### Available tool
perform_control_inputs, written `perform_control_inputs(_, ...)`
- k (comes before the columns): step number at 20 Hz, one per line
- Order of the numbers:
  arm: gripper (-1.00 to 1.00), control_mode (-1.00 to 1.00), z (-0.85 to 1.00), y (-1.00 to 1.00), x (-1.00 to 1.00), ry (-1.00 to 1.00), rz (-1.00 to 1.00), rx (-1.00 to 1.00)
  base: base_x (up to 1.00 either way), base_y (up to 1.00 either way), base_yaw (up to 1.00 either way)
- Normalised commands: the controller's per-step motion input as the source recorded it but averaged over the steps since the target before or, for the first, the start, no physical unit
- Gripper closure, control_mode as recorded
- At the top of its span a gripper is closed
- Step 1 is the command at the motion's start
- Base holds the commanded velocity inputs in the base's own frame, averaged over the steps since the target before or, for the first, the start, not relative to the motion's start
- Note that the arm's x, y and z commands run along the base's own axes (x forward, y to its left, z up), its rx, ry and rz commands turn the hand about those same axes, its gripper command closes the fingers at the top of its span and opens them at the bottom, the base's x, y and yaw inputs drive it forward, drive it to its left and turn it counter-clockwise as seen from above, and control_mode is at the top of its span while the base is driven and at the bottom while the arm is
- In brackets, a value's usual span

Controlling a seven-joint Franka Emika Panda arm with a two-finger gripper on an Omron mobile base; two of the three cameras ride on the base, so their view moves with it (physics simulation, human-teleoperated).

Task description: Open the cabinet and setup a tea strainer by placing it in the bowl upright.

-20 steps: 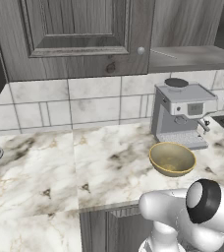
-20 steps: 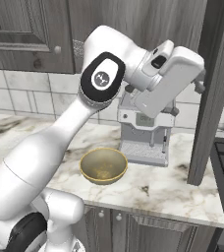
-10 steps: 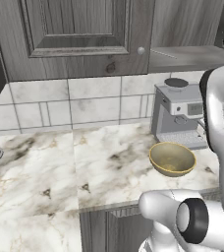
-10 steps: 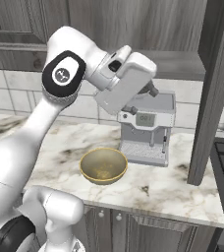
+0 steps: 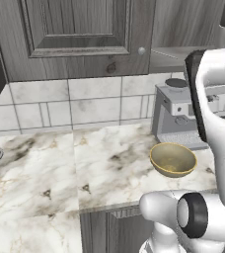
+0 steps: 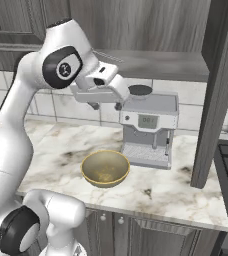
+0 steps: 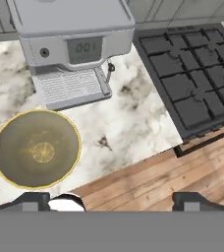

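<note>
Marble counter (image 5: 60, 168) carries empty bowl (image 6: 105, 168) beside coffee machine (image 6: 148, 127). Gripper (image 7: 111, 199) spread wide, empty. Risk: swinging arm clips open cabinet door (image 6: 217, 90).

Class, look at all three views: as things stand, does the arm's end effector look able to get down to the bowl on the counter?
Probably yes. The bowl sits in the open on the marble counter beside the coffee machine, nothing over it, and the open end effector looks down with the bowl off to one side.
</note>
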Motion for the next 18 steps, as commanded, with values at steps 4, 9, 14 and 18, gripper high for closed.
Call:
perform_control_inputs(4,-1.0,-1.0,0.1,0.79,0.23,-0.53,0.09,0.5,0.0,0.0,0.0)
perform_control_inputs(9,-1.0,-1.0,0.5,0.29,0.0,-0.64,0.29,0.23,0.0,0.0,0.0)
perform_control_inputs(14,-1.0,-1.0,0.75,0.91,0.0,-0.32,0.15,-0.26,0.0,0.0,0.0)
perform_control_inputs(18,-1.0,-1.0,0.91,0.53,-0.06,-0.2,0.04,-0.24,0.0,0.0,0.0)
